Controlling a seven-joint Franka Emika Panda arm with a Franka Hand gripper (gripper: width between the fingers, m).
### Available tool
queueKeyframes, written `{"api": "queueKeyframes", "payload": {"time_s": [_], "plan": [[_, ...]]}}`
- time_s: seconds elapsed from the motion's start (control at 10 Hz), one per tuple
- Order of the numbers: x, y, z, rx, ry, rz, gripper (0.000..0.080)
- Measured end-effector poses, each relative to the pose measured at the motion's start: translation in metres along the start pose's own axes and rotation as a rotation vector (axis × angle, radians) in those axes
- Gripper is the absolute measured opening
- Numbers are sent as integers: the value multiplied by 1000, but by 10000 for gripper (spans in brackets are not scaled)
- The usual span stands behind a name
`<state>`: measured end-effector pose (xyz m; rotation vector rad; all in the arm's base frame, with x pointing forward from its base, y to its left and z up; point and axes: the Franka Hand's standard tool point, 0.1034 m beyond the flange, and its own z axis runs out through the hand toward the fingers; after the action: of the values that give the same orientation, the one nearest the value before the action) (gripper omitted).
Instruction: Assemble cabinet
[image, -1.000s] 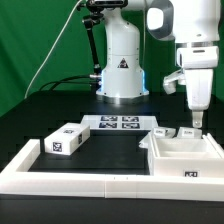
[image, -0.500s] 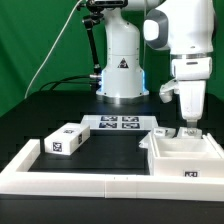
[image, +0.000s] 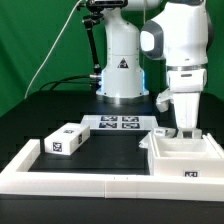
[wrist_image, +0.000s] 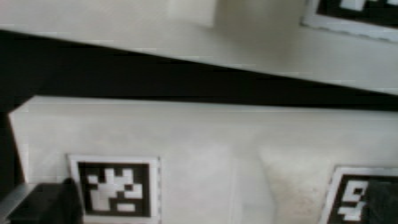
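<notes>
The cabinet's open white body (image: 186, 158) stands at the exterior view's right, with a tag on its front. Two small white tagged parts lie just behind it, one (image: 160, 132) in the open and one under my gripper. A loose white box part (image: 62, 140) with tags lies at the left. My gripper (image: 187, 127) hangs low over the right-hand small part, and its fingertips are hidden against the white parts. The wrist view is filled by a white tagged part (wrist_image: 214, 150) very close below, with one tag (wrist_image: 116, 185) beside a second tag (wrist_image: 365, 198). I cannot tell whether the jaws touch it.
The marker board (image: 118, 124) lies flat in the middle, in front of the robot base (image: 122, 70). A long white rail frame (image: 70, 184) borders the table's front and left side. A green backdrop stands behind.
The arm has moved toward the exterior view's left and come down, bringing the gripper low over the small parts behind the cabinet body. The parts have not moved.
</notes>
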<state>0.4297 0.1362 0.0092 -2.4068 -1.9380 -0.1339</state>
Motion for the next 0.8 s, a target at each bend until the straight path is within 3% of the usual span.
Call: {"api": "queueKeyframes", "payload": {"time_s": [0.1, 0.2, 0.4, 0.5, 0.6, 0.7, 0.8], "plan": [[0, 0, 0, 0, 0, 0, 697], [0, 0, 0, 0, 0, 0, 697], [0, 0, 0, 0, 0, 0, 322], [0, 0, 0, 0, 0, 0, 322], [0, 0, 0, 0, 0, 0, 135], [0, 0, 0, -1, 0, 0, 135], [0, 0, 0, -1, 0, 0, 68]]}}
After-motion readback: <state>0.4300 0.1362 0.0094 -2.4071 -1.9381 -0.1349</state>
